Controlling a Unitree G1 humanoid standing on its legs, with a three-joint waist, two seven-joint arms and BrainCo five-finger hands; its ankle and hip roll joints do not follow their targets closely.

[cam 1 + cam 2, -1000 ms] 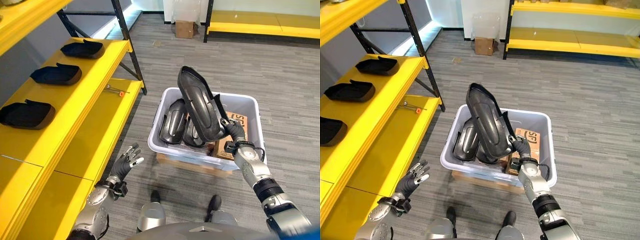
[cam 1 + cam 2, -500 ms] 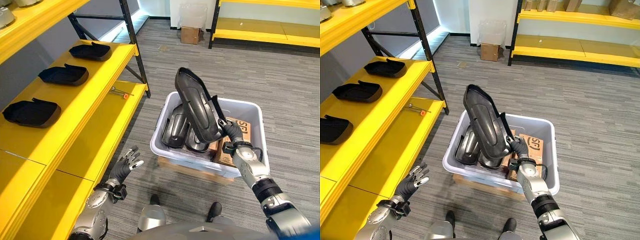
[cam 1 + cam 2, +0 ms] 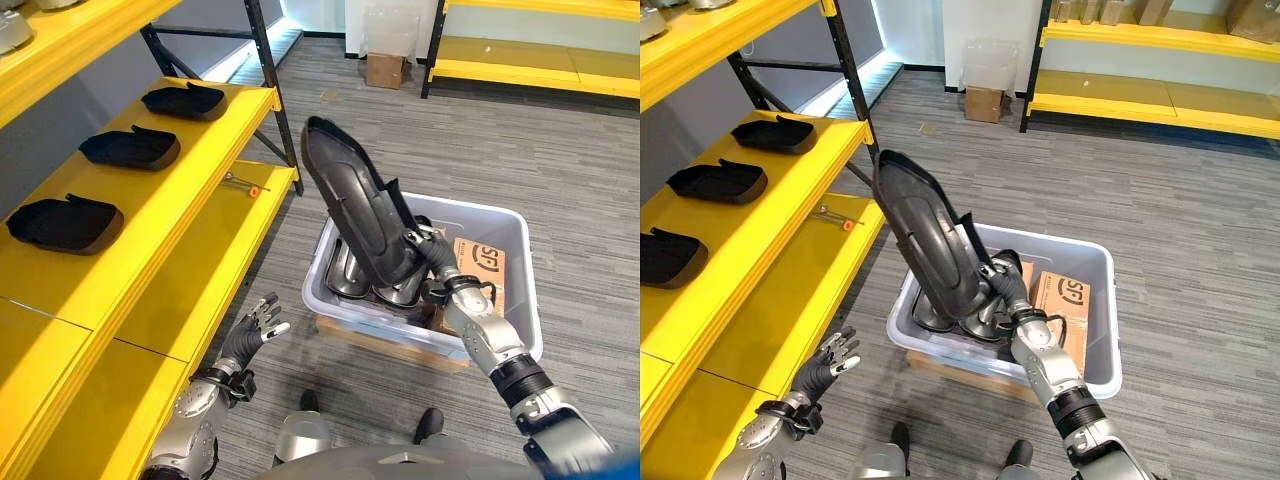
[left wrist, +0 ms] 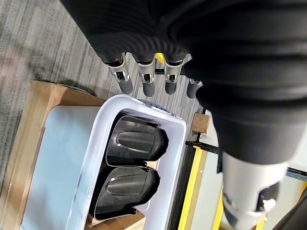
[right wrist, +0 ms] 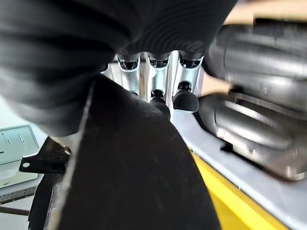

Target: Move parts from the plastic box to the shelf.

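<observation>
Right hand [image 3: 437, 262] has its fingers curled round the lower end of a long black plastic part [image 3: 355, 205], holding it clear above the grey plastic box [image 3: 520, 330]; the part is tilted, its upper end leaning toward the yellow shelf [image 3: 180, 240] on the robot's left, its lower end over the box. In the right wrist view the fingertips [image 5: 184, 99] wrap over the edge of the dark part [image 5: 129, 182]. More black parts [image 3: 350, 275] stand side by side inside the box at its left end; the left wrist view shows two of them [image 4: 132, 165] lying next to each other against the box wall. A cardboard carton [image 3: 482, 268] sits in the right half of the box, touching the parts. The box rests on a cardboard carton [image 3: 385, 342] on the grey floor [image 3: 560, 170]. Left hand [image 3: 252, 333] is low beside the shelf edge, fingers relaxed and spread, holding nothing, well apart from the box. Three black parts lie in a row on the middle shelf level: far [image 3: 182, 100], middle [image 3: 130, 148], near [image 3: 65, 223]. A small tool with an orange tip [image 3: 243, 183] lies on the lower shelf level. A small cardboard box [image 3: 381, 70] stands on the floor at the back, near a second yellow rack [image 3: 530, 55].
</observation>
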